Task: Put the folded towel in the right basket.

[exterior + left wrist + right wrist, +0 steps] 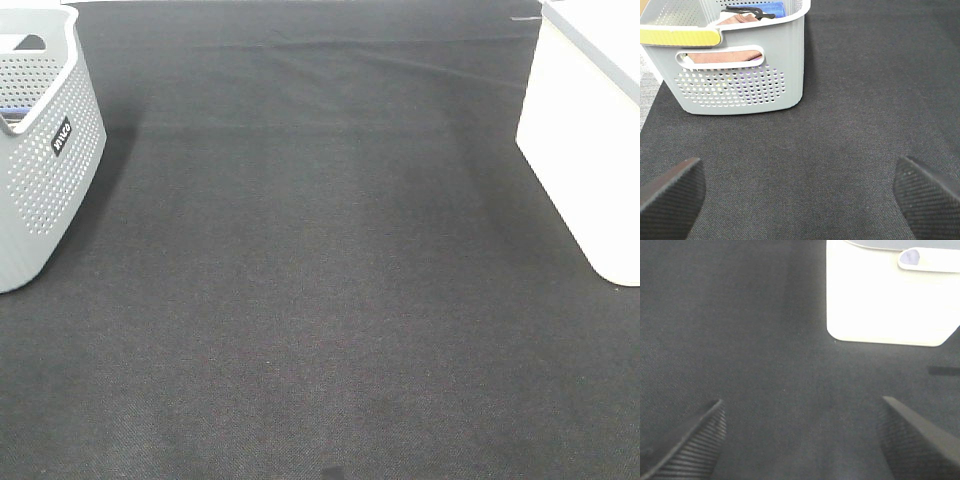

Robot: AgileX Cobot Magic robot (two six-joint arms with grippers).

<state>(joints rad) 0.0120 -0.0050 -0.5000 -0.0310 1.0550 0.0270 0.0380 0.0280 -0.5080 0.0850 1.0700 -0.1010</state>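
A grey perforated basket [40, 180] stands at the far left of the dark mat; it also shows in the left wrist view [740, 75]. Inside it I see folded cloth: a pinkish-brown towel [737, 20] and a blue piece [772, 8]. A white solid basket [585, 150] stands at the right edge; it also shows in the right wrist view [885, 300]. My left gripper [800, 197] is open and empty over the mat, short of the grey basket. My right gripper [805, 440] is open and empty, short of the white basket. Neither gripper shows in the exterior view.
The dark woven mat [320, 300] covers the whole work area between the two baskets. A pale floor strip [647, 82] shows beyond the mat's edge beside the grey basket.
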